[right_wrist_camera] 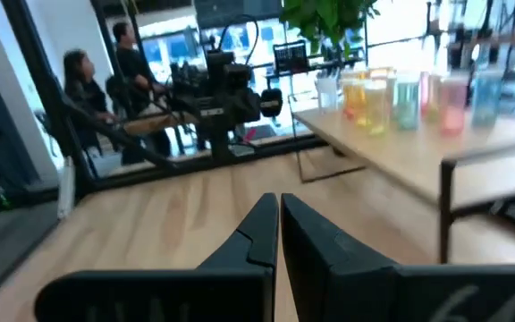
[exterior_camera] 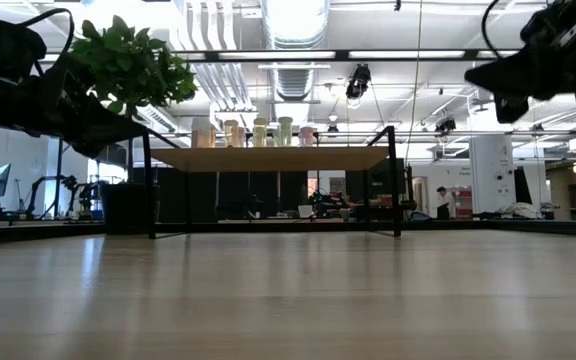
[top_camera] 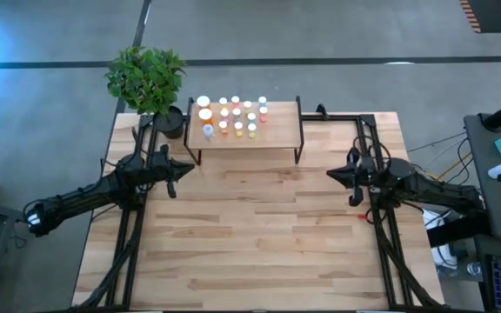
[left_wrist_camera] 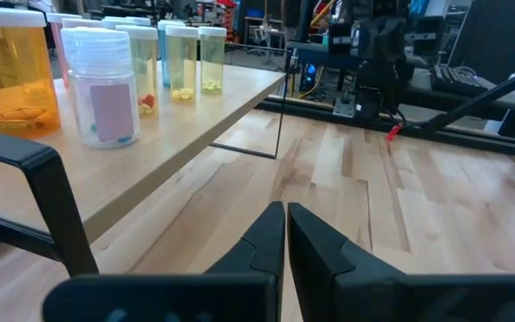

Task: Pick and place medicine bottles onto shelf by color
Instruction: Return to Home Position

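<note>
Several medicine bottles [top_camera: 233, 115] with white caps stand in rows on the left half of the shelf [top_camera: 277, 130], a light-wood board on black wire legs at the table's far middle. In the left wrist view an orange bottle [left_wrist_camera: 12, 76] and a white bottle [left_wrist_camera: 104, 89] stand nearest. My left gripper [top_camera: 191, 167] is shut and empty, level, left of the shelf's near left leg. My right gripper [top_camera: 330, 174] is shut and empty, level, right of the shelf's near right leg.
A potted green plant [top_camera: 149, 83] stands at the table's far left corner beside the shelf. Bare wood tabletop [top_camera: 259, 235] spreads between the arms and toward the near edge. People [right_wrist_camera: 105, 85] stand in the room beyond the table.
</note>
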Tool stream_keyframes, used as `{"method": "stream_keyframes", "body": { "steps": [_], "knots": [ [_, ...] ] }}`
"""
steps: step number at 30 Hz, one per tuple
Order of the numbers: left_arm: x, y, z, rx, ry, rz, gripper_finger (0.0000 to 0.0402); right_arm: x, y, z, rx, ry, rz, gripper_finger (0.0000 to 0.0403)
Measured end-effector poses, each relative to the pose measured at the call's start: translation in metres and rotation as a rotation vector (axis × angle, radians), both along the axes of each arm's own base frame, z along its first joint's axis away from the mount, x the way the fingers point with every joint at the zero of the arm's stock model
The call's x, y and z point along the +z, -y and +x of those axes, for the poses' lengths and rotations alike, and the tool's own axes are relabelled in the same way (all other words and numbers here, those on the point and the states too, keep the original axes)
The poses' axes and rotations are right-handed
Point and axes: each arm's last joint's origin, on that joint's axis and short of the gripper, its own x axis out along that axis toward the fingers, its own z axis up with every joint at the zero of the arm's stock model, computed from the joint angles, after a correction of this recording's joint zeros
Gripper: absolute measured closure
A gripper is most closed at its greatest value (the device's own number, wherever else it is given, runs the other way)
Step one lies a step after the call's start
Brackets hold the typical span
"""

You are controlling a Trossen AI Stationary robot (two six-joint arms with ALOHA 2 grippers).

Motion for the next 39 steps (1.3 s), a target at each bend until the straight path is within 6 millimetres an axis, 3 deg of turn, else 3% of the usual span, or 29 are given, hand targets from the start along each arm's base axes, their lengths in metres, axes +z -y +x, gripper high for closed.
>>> {"method": "stream_keyframes", "body": {
  "steps": [3, 6, 10, 14, 19, 29, 36, 39],
  "knots": [
    [0.0, 0.0, 0.0, 0.0, 0.0, 0.0, 0.0402, 0.016, -0.001, -0.006, 0.002, -0.054, -0.092, 0.0394],
    [0.0, 0.0, 0.0, 0.0, -0.002, -0.001, 0.0402, 0.021, -0.002, -0.008, 0.01, -0.034, 0.002, 0.0394],
    [0.0, 0.0, 0.0, 0.0, -0.001, -0.001, 0.0402, 0.018, -0.002, -0.014, -0.025, -0.137, 0.12, 0.0394],
    [0.0, 0.0, 0.0, 0.0, 0.001, 0.0, 0.0402, 0.023, -0.003, -0.028, -0.073, -0.295, 0.021, 0.0394],
    [0.0, 0.0, 0.0, 0.0, -0.002, -0.001, 0.0402, 0.018, -0.002, -0.026, -0.097, -0.278, 0.042, 0.0394],
    [0.0, 0.0, 0.0, 0.0, 0.0, 0.0, 0.0402, 0.007, -0.013, -0.02, 0.322, -0.28, 0.038, 0.0394],
    [0.0, 0.0, 0.0, 0.0, 0.001, 0.001, 0.0402, -0.015, -0.019, -0.011, 0.637, -0.2, 0.044, 0.0394],
    [0.0, 0.0, 0.0, 0.0, -0.001, 0.0, 0.0402, -0.013, -0.021, -0.01, 0.738, -0.15, 0.04, 0.0394]
  ]
}}
